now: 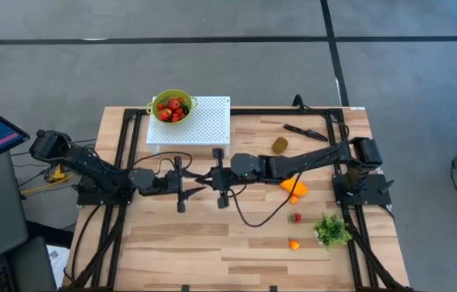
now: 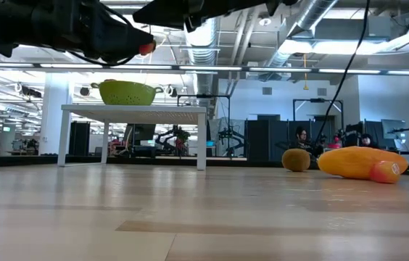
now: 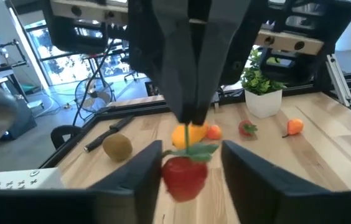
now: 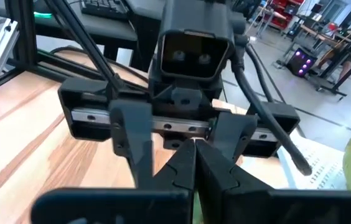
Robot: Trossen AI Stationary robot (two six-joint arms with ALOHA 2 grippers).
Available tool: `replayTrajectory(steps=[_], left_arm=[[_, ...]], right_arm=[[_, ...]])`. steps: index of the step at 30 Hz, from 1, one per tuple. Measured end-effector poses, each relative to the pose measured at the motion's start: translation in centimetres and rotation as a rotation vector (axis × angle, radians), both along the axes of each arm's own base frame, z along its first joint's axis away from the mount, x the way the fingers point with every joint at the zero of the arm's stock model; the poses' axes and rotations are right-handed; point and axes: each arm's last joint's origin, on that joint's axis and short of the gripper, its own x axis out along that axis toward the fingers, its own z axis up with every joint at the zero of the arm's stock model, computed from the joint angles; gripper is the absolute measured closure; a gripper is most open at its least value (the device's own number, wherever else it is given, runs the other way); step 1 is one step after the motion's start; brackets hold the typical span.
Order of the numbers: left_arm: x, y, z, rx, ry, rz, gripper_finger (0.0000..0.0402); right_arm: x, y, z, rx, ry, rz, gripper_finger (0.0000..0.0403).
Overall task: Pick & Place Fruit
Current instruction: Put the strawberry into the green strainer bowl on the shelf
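Note:
A red strawberry (image 3: 185, 177) with a green leafy cap hangs in the air over the middle of the table, also seen in the low view (image 2: 146, 48). My right gripper (image 1: 207, 178) reaches in from the table's right, shut on it (image 3: 191, 118). My left gripper (image 1: 198, 185) faces it from the table's left, open, one finger on either side of the berry (image 3: 191, 168). On the table's right part lie a brownish kiwi (image 1: 279, 145), a long orange fruit (image 1: 293, 185) and small red and orange pieces (image 1: 296, 217). My right gripper pinches the strawberry's thin green stem, above the leafy cap (image 3: 192, 148), between its two shut fingertips. The fingers come nearly level from the table's right side. The berry hangs below them, cap up, lifted clear of the table. My left gripper has one finger (image 3: 144, 177) close against the berry's side; I cannot tell whether it touches. The other finger stands apart from it.
A green colander (image 1: 172, 105) holding strawberries sits on a white perforated stand (image 1: 204, 122) at the far middle. A black knife (image 1: 303, 130) lies at the far right, and a green leafy bunch (image 1: 331, 230) stands at the near right. Bare wood spreads beneath the grippers.

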Motion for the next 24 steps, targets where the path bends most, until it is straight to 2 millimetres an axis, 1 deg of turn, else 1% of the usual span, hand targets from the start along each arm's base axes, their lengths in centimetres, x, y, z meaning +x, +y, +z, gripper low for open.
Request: replayTrajectory(steps=[5, 8, 10, 15, 24], left_arm=[[0.00, 0.01, -0.01, 0.000, 0.000, 0.002, 0.0312], [0.00, 0.00, 0.02, -0.001, -0.002, 0.001, 0.0333], [0.00, 0.00, 0.02, -0.003, -0.002, 0.001, 0.0334], [0.00, 0.00, 0.01, -0.003, -0.002, 0.001, 0.0317], [0.00, 0.00, 0.01, -0.003, -0.001, 0.001, 0.0329]], right_arm=[[0.00, 0.03, 0.03, -0.004, -0.002, 0.002, 0.0403], [0.00, 0.03, 0.01, -0.007, -0.001, 0.003, 0.0403], [0.00, 0.03, 0.01, -0.007, -0.001, 0.003, 0.0403], [0.00, 0.06, 0.01, -0.014, -0.001, 0.006, 0.0403], [-0.02, 0.18, 0.01, -0.019, -0.001, 0.010, 0.0403]])
